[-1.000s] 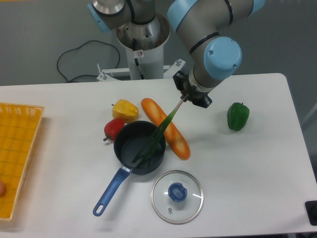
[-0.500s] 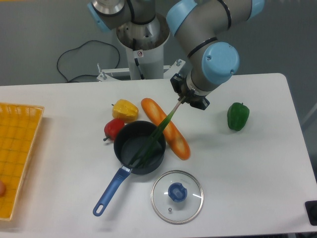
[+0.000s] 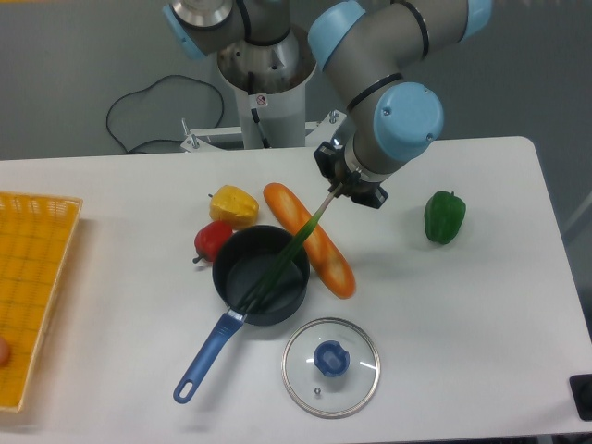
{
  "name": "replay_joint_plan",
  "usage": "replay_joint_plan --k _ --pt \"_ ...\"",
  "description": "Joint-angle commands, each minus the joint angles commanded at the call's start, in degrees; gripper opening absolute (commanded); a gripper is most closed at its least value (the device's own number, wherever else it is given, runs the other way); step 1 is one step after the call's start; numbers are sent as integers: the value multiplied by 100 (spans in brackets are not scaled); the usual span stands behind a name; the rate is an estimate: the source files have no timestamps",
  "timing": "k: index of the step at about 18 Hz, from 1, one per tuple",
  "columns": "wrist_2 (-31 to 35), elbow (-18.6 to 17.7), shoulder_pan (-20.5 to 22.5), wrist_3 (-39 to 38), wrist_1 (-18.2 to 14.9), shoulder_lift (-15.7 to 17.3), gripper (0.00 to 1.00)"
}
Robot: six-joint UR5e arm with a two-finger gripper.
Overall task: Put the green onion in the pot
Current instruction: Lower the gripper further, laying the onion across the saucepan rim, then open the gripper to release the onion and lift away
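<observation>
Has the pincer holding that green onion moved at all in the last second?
Yes. The pincer has drifted slightly left, away from the green bell pepper, swinging the green onion leaves leftward inside the pot.

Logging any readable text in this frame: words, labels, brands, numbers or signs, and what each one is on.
No text can be read in this view.
A small white sticker with a red mark sits on the robot's base column; it is too small to read.
The gripper, green onion, pot, glass lid and yellow basket show no markings.
</observation>
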Motion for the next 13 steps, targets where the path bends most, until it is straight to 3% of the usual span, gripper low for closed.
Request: replay_joint_plan --k 10,13 --pt "9 0 -44 -70 36 -9 16" --pt "26 0 -44 -27 36 -9 23"
